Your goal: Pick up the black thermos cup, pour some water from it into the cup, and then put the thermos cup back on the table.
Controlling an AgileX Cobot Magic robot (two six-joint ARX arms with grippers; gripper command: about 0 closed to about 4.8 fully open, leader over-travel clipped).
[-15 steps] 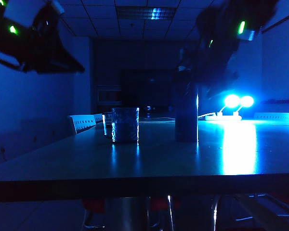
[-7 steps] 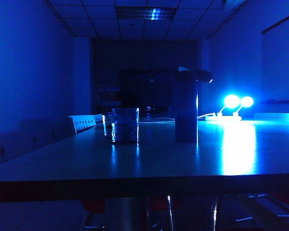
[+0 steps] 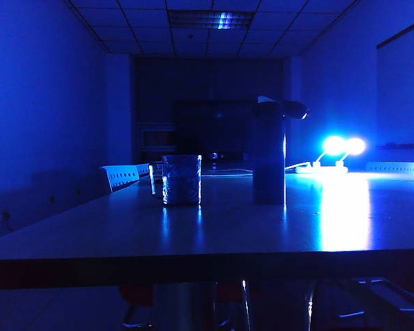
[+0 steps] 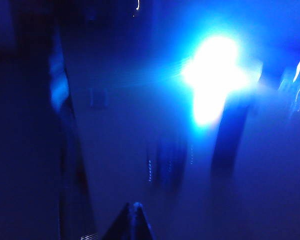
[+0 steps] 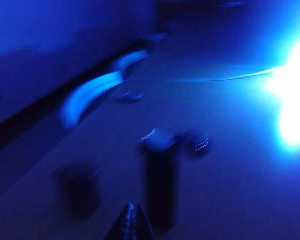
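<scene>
The black thermos cup (image 3: pixel 268 162) stands upright on the table (image 3: pixel 214 231), right of centre, its flip lid jutting sideways at the top. The cup (image 3: pixel 181 179), a short textured glass mug, stands to its left, apart from it. Neither gripper shows in the exterior view. In the blurred right wrist view, my right gripper (image 5: pixel 130 206) is shut and empty, drawn back from the thermos cup (image 5: pixel 161 185) and the cup (image 5: pixel 79 189). In the blurred left wrist view, my left gripper (image 4: pixel 134 206) has its tips together, with the cup (image 4: pixel 162 167) and thermos cup (image 4: pixel 229 137) ahead of it.
Two bright lamps (image 3: pixel 343 146) glare at the table's far right and throw a strong reflection on the top. White chair backs (image 3: pixel 121 175) line the far left edge. A pale low object (image 3: pixel 393 167) lies at the far right. The room is very dark.
Both arms, which hung at the top corners of the exterior view a second ago, have left that view. The thermos cup and the cup stand where they were.
</scene>
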